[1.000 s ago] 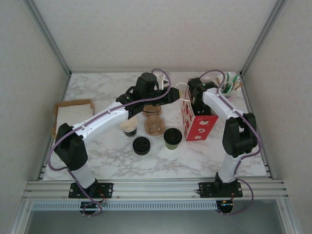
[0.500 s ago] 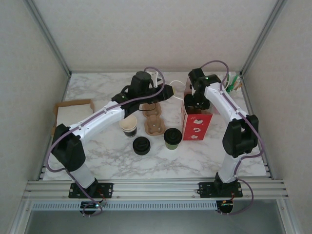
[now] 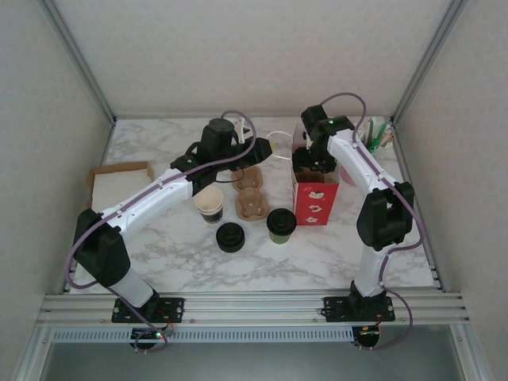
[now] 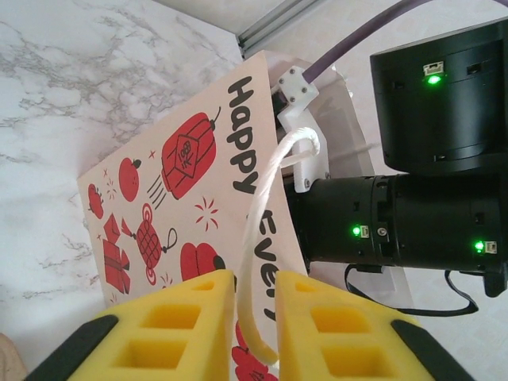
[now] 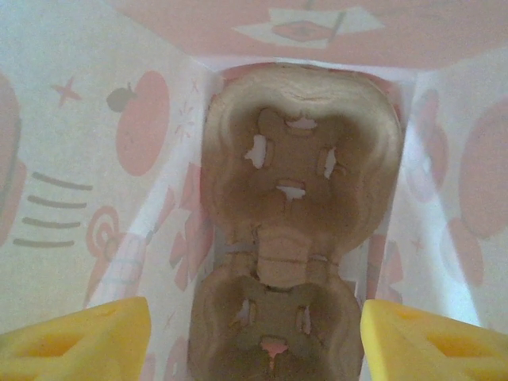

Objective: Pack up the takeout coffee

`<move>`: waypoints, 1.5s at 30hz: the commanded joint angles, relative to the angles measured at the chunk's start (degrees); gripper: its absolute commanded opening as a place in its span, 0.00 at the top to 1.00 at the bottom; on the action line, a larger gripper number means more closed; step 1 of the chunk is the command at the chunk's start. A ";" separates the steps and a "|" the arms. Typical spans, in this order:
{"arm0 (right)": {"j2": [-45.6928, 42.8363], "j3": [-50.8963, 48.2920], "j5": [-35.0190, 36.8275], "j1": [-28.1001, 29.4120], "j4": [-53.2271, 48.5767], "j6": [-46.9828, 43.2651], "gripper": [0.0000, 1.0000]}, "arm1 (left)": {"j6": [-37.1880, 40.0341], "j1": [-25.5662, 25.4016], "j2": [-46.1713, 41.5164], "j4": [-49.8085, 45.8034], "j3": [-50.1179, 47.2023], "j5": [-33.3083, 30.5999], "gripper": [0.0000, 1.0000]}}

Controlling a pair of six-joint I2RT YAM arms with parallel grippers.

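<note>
Farthest to the left of the red paper bag [image 3: 316, 203] we see a flat cardboard piece [image 3: 119, 179] on the marble table [image 3: 159, 262]. Closer to the bag stands a lidless cup [image 3: 209, 204] with a cream inside. A loose black lid [image 3: 230, 236] lies just nearer us than that cup. A brown pulp cup carrier [image 3: 252, 198] lies between the cup and the bag.

The takeout coffee [image 3: 281, 225], with its olive wall and black lid, stands upright on the table. It is just left of the bag's near corner and apart from both grippers.

At the bag's upper left edge, the left gripper [image 4: 255, 317] has its yellow fingers close on either side of the bag's white handle [image 4: 266, 214]. We cannot tell whether they pinch the cord or merely flank it.

The bag stands upright with its printed face toward the left arm. The right gripper [image 5: 254, 341] is down in its mouth, fingers spread wide and holding nothing. A second carrier [image 5: 298, 230] lies below it on the bag's floor.

To the far right of the bag, a utensil holder [image 3: 378, 136] stands by the back corner.
</note>
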 commanded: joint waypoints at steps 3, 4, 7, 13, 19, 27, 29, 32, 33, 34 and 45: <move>-1.79 2.62 0.28 0.63 -2.53 -0.46 0.27 | -0.43 0.49 -1.70 0.48 0.10 -0.89 0.76; -2.18 2.72 0.42 0.65 -2.68 -0.53 0.27 | -0.56 0.45 -1.58 0.54 0.06 -0.90 0.76; -3.55 2.99 0.57 0.57 -3.24 -0.53 0.26 | -0.74 0.45 -1.39 0.83 -0.25 -0.89 0.75; -6.61 2.55 0.29 0.66 -3.28 -0.18 0.25 | -0.83 0.47 -1.22 0.60 0.10 -0.82 0.70; -10.23 2.48 -0.34 0.68 -2.71 0.04 0.23 | -0.83 0.44 -0.86 0.27 0.70 -0.73 0.66; -14.64 2.11 0.00 0.59 -2.02 0.26 0.21 | -0.75 0.47 -0.79 -0.03 1.52 -1.13 0.59; -16.02 1.88 -0.06 0.67 -1.80 0.31 0.20 | -0.83 0.44 -0.85 -0.18 1.75 -1.18 0.56; -18.28 1.62 -0.15 0.65 -1.14 0.44 0.19 | -0.83 0.49 -1.15 -0.28 1.93 -1.23 0.51; -19.02 1.50 -0.13 0.65 -1.09 0.44 0.18 | -0.83 0.44 -1.17 -0.37 2.10 -1.26 0.50; -19.82 1.35 -0.19 0.68 -0.85 0.39 0.18 | -0.82 0.44 -1.28 -0.41 2.15 -1.29 0.48; -26.62 -0.08 -1.54 0.64 0.92 0.79 0.15 | -0.30 0.44 -2.45 -1.76 3.70 -1.95 0.35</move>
